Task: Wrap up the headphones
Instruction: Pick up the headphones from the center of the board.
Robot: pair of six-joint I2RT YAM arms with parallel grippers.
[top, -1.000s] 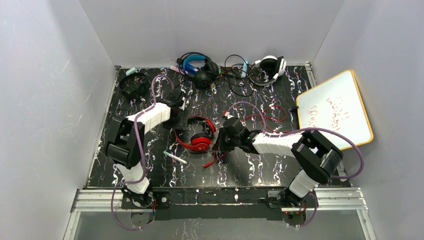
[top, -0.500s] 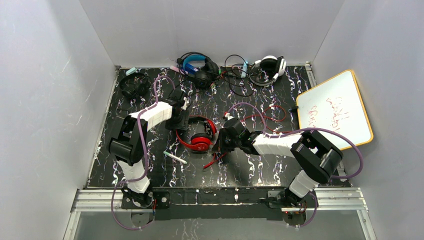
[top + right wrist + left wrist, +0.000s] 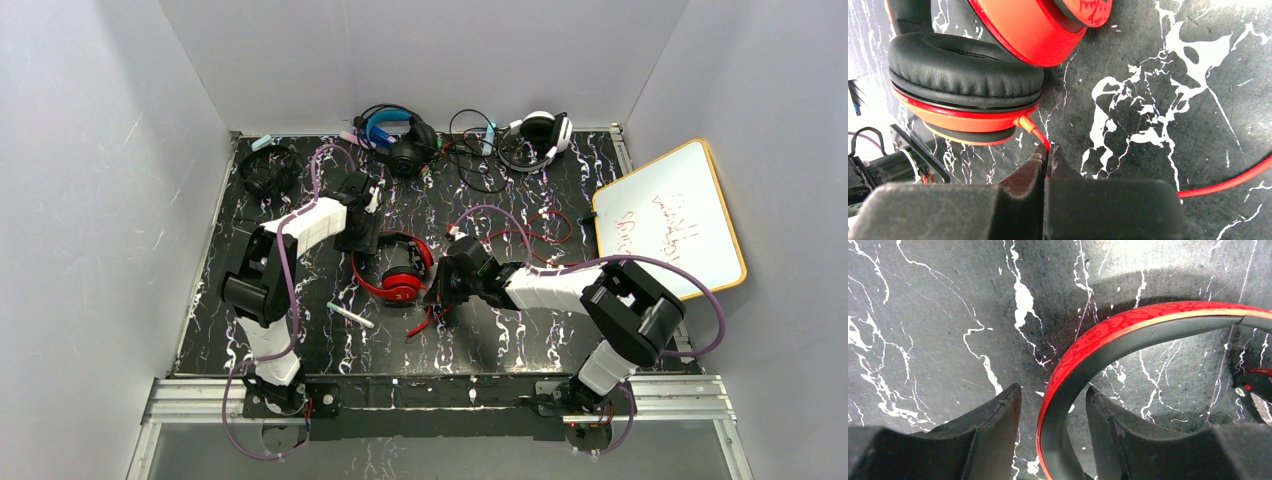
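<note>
The step in hand looks like steadying the red headphones (image 3: 395,272) before winding. The left gripper (image 3: 1053,389) stands with its jaws apart astride the headband (image 3: 1148,322), and a sliver of worktop (image 3: 923,315) shows on either side of the band. The right gripper (image 3: 1047,150) is pinched together on the red cable (image 3: 1228,182), just ahead of the earcup (image 3: 963,75) where the cable exits. Next, the left gripper probably needs to clamp the band so the right can carry cable around without dragging the headphones.

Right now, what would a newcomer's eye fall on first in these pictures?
The glossy red headphones lie in the middle of the black marbled table. The right gripper is shut on their red cable beside an ear cup, and the left gripper straddles the headband with jaws open.
</note>
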